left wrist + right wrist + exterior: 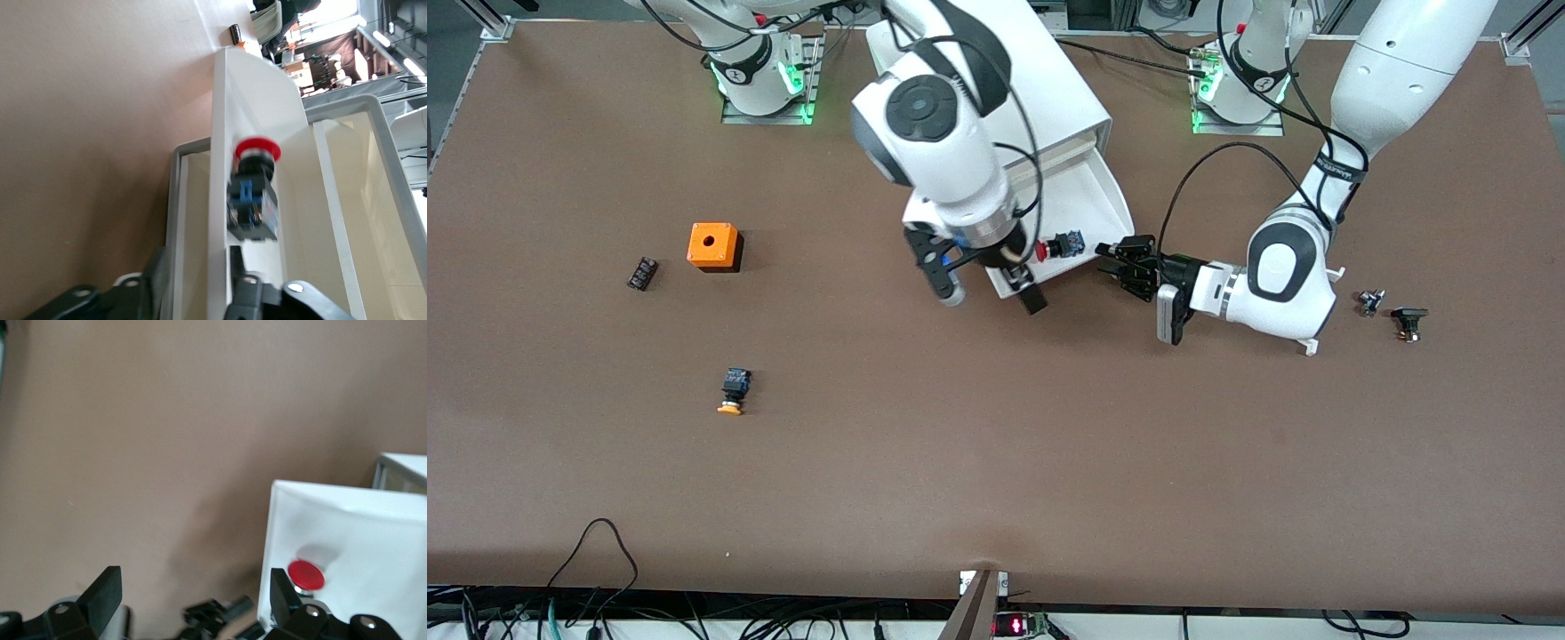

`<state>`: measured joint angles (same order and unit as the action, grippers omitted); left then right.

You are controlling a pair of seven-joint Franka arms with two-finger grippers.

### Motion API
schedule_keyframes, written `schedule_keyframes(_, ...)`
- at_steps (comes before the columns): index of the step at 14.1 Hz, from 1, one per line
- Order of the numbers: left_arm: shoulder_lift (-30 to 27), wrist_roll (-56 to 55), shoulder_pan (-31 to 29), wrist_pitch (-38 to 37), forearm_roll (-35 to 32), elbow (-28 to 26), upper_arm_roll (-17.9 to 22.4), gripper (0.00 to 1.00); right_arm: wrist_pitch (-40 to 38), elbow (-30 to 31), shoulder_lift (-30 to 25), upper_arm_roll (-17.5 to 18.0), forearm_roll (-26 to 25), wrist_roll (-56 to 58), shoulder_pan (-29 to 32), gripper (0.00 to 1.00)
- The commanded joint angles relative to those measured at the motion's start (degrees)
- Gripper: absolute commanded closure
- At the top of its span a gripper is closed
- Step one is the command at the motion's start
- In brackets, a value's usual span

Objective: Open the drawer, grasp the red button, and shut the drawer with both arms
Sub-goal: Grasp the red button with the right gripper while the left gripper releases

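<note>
The white drawer stands pulled out of its cabinet toward the front camera. The button, red-capped with a black-and-blue body, lies on its side in the drawer next to the front wall. My left gripper is at the drawer's corner toward the left arm's end. In the left wrist view this gripper is open, its fingers straddling the drawer's wall, with the button just inside. My right gripper hangs wide open and empty over the drawer's front edge. In the right wrist view that gripper has the red cap beside one finger.
An orange box with a hole, a small black part and an orange-yellow capped button lie toward the right arm's end. Two small parts lie toward the left arm's end.
</note>
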<state>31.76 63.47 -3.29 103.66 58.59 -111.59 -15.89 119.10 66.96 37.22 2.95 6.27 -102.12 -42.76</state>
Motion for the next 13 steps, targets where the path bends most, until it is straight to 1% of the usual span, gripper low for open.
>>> schedule_keyframes(1, -1.8, -10.1, -2.2, -5.2, -6.3, 5.4, 0.2, 0.0, -0.3, -1.8, 2.7, -0.8, -1.9, -2.7, -3.8, 0.01)
schedule_keyframes(3, -1.8, -18.7, -3.0, -11.4, -12.6, 12.6, 0.1, 0.0, -0.3, -1.6, 4.2, -0.8, -3.9, -4.8, -6.5, 0.01)
schedule_keyframes(6, -1.8, -31.7, -3.0, -18.2, -20.9, 21.8, 0.1, 0.0, -0.4, 2.5, 4.4, -0.8, -6.5, -5.5, -9.0, 0.01)
schedule_keyframes(7, -1.8, -35.3, -3.0, -20.2, -23.9, 24.6, 0.1, 0.0, -0.2, 3.4, 4.8, -0.8, -6.8, -5.5, -9.1, 0.01)
schedule_keyframes(9, -1.9, -40.5, -2.9, -23.6, -32.5, 29.4, -0.5, 0.0, -0.1, 3.3, 6.3, -0.8, -6.8, -5.5, -9.8, 0.01)
schedule_keyframes(11, -2.1, -42.1, -2.2, -25.3, -41.6, 33.5, -0.9, 0.0, 0.2, 3.2, 7.3, -0.8, -6.4, -5.6, -9.7, 0.05)
schedule_keyframes(12, -2.1, -42.1, -2.2, -25.5, -44.9, 34.9, -1.1, 0.0, 0.3, 3.2, 7.3, -0.8, -6.4, -5.7, -9.6, 0.08)
schedule_keyframes(13, -2.3, -42.0, -2.2, -25.5, -47.2, 36.3, -1.1, 0.0, 0.2, 3.0, 7.3, -0.8, -6.2, -5.6, -9.5, 0.15)
